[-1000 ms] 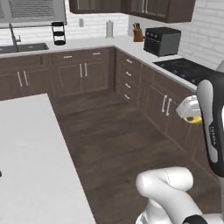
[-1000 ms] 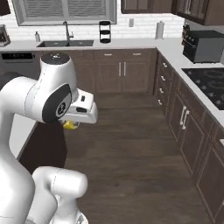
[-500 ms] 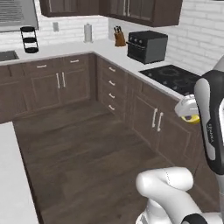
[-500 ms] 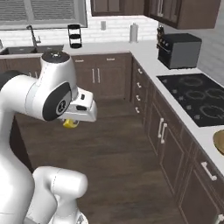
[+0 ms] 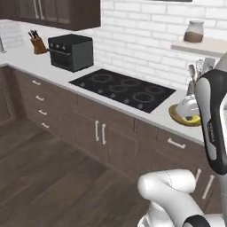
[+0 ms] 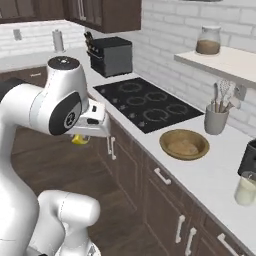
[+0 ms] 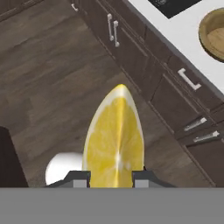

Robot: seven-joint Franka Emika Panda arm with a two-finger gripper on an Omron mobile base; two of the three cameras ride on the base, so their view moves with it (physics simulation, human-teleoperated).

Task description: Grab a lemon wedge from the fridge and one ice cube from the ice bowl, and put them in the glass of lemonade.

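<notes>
My gripper (image 7: 113,177) is shut on the lemon wedge (image 7: 114,140), a bright yellow slice that stands up between the two fingertips (image 7: 78,177). From the right base view the wedge (image 6: 80,139) hangs under the hand, out over the floor in front of the lower cabinets. The brown wooden ice bowl (image 6: 184,144) sits on the white counter just past the cooktop, also seen as the bowl (image 7: 214,35) and the bowl (image 5: 177,118). I cannot make out an ice cube in it. The glass of lemonade (image 6: 246,189) stands further right on the counter. The fridge is out of view.
A black cooktop (image 6: 147,102) and a black toaster oven (image 6: 114,55) lie left of the bowl. A grey utensil cup (image 6: 216,119) stands behind it, with a lidded jar (image 6: 207,41) on the shelf above. Brown cabinet fronts (image 7: 131,57) run below the counter edge.
Both base views have swung from the sink corner round to the cooktop counter, so the camera moved. The bowl and glass have come into sight. The lemon wedge stays in the gripper.
</notes>
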